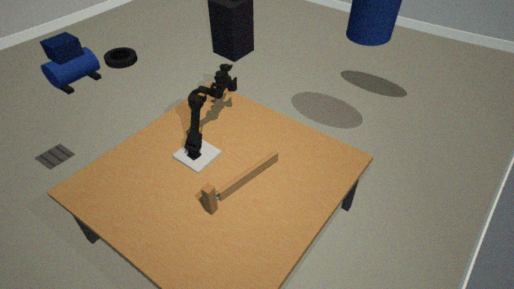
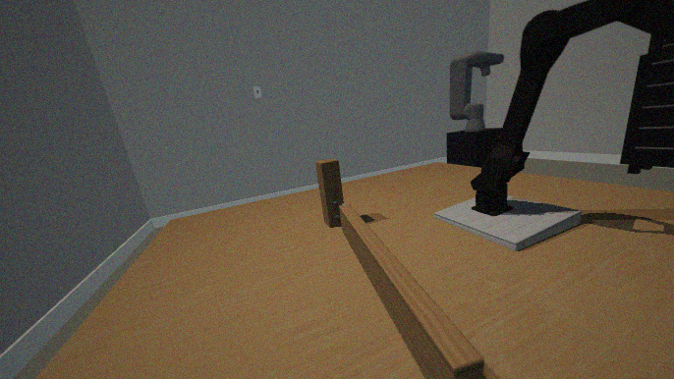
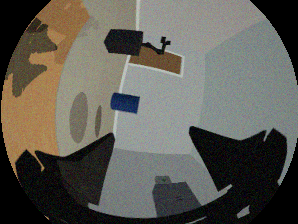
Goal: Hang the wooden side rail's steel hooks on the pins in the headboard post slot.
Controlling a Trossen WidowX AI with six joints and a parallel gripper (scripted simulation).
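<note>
The wooden side rail (image 1: 249, 177) (image 2: 410, 290) lies across the table (image 1: 157, 224) (image 2: 221, 304), low and lengthwise. One end is close to the upright wooden headboard post (image 1: 210, 200) (image 2: 330, 193). Small grey metal hooks (image 1: 218, 195) show in the narrow gap between rail and post. The slot and pins are too small and dark to tell whether the hooks sit on the pins. The rail's far end appears to be on the table. My gripper (image 1: 231, 75) (image 3: 152, 133) is open and empty, high above the table's back corner, far from rail and post.
My arm's base stands on a white plate (image 1: 207, 159) (image 2: 491, 228) beside the rail. Beyond the table are a dark tall box (image 1: 233, 34), a blue cylinder (image 1: 372, 22) (image 3: 125, 103) and a blue machine (image 1: 71, 67) on the floor.
</note>
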